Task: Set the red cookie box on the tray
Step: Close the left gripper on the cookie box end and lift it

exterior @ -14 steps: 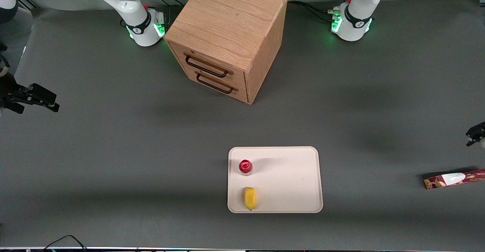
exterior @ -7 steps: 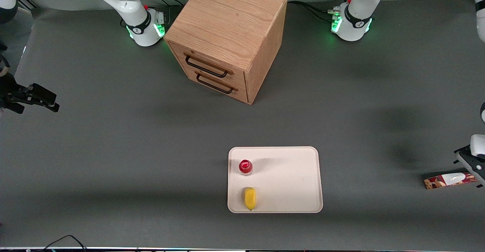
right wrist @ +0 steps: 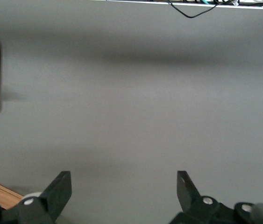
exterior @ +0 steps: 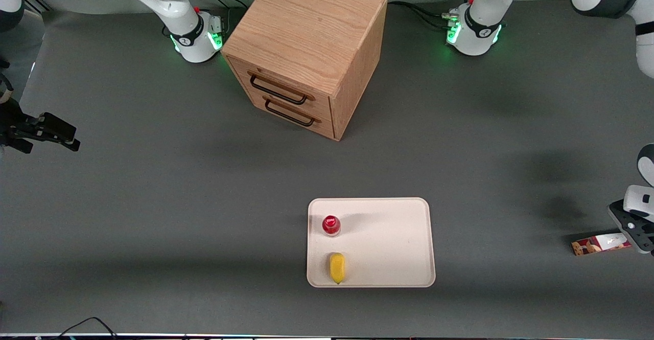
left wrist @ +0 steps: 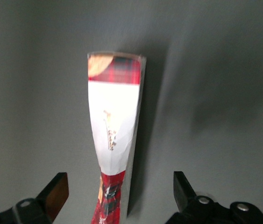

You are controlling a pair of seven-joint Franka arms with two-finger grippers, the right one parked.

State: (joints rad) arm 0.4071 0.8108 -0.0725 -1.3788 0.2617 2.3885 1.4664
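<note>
Your hand (left wrist: 119, 196) hangs over the red cookie box (left wrist: 115, 135), fingers spread with bare bench (exterior: 500, 238) either side. On the tray (exterior: 393, 243), a bottle (exterior: 331, 225) and yellow item (exterior: 336, 267) crowd the parked-arm end.

Table (exterior: 153, 217): cabinet (exterior: 306, 48), tray (exterior: 388, 243), cookie box (exterior: 598, 243) (flat).

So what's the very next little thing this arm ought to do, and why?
Probably lower the hand straight down and close on the red cookie box. The left wrist view shows its fingers open, one on each side of the box, which lies on the table toward the working arm's end. The tray has bare room beside the bottle and the yellow item.
</note>
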